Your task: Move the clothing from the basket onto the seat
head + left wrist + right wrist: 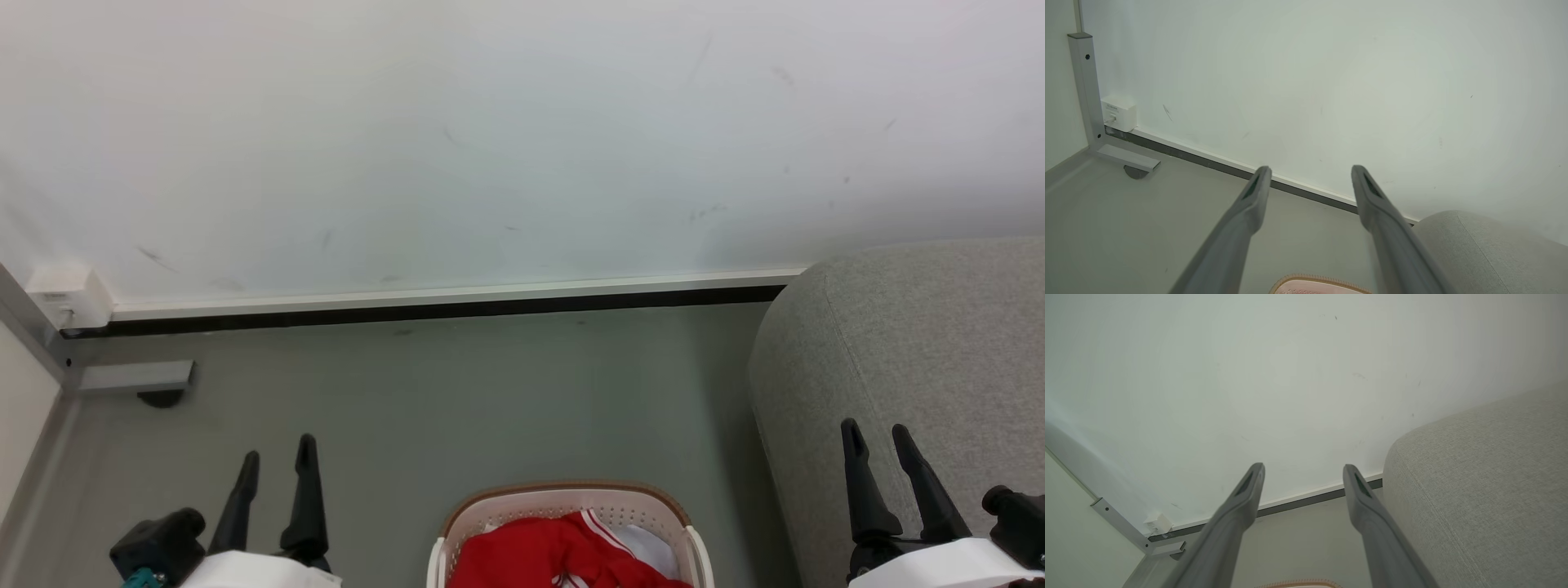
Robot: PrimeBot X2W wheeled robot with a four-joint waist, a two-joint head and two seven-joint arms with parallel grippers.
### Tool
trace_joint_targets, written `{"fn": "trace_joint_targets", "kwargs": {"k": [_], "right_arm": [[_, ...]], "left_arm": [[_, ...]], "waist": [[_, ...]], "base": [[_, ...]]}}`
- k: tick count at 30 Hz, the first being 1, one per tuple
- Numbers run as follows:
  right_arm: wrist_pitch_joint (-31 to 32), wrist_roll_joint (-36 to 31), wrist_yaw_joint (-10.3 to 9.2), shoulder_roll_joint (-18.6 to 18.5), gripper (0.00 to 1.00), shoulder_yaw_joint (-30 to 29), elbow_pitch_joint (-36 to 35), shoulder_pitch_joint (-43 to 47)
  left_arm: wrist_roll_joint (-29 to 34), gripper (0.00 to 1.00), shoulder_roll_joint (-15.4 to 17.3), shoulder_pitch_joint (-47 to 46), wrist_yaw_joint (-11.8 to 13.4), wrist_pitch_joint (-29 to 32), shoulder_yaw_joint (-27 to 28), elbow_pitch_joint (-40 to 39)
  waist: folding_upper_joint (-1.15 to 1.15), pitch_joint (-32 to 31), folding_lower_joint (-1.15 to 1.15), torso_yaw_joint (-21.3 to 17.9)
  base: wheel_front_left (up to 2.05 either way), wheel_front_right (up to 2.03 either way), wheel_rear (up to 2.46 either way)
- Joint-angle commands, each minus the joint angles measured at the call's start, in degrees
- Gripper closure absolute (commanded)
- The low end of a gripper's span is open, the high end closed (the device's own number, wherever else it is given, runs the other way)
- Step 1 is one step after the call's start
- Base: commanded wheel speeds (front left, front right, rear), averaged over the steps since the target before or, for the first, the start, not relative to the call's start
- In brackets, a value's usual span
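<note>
Red clothing (531, 555) and white cloth (653, 545) lie in the basket (563, 491); left tool (279, 449) and right tool (875, 428) gape empty.

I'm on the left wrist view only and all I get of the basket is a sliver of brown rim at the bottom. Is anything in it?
Observer: Yes. The head view shows a red garment with white stripes heaped inside the basket.
Operator: Only that one?
Observer: No, a white cloth lies beside it, toward the basket's right wall.
Operator: And my other arm?
Observer: The right gripper is open and empty, showing against the grey seat, to the basket's right.
</note>
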Motion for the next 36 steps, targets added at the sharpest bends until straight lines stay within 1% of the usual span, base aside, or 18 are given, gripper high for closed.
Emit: {"fn": "trace_joint_targets", "kwargs": {"k": [1,18,27,36], "right_arm": [[-0.53,-1.04,-0.07,-0.25,0.0,0.18,-0.31,-1.14],[-2.79,-8.28,-0.09,-0.68,0.0,1.51,0.58,-1.05],[-3.89,-11.33,-0.09,-0.91,0.0,1.84,0.39,-0.89],[-4.95,-14.09,-0.1,-1.28,0.0,2.23,-0.06,-0.92]], "left_arm": [[1.43,0.0,0.73,0.02,0.25,-0.59,-0.09,-0.64],[9.82,0.0,1.07,0.64,1.07,-2.83,-1.4,-1.95],[13.92,0.0,0.94,1.04,1.15,-3.95,-1.32,-2.07],[17.68,0.0,0.54,1.06,1.76,-5.01,-0.97,-2.2]], "waist": [[0.0,0.01,0.0,-0.01],[0.0,-0.07,0.0,-0.44],[0.0,-0.23,0.0,-0.63],[0.0,0.09,0.0,-0.74]], "base": [[0.0,0.0,0.0],[0.0,0.0,0.0],[0.0,0.0,0.0],[0.0,0.0,0.0]]}}
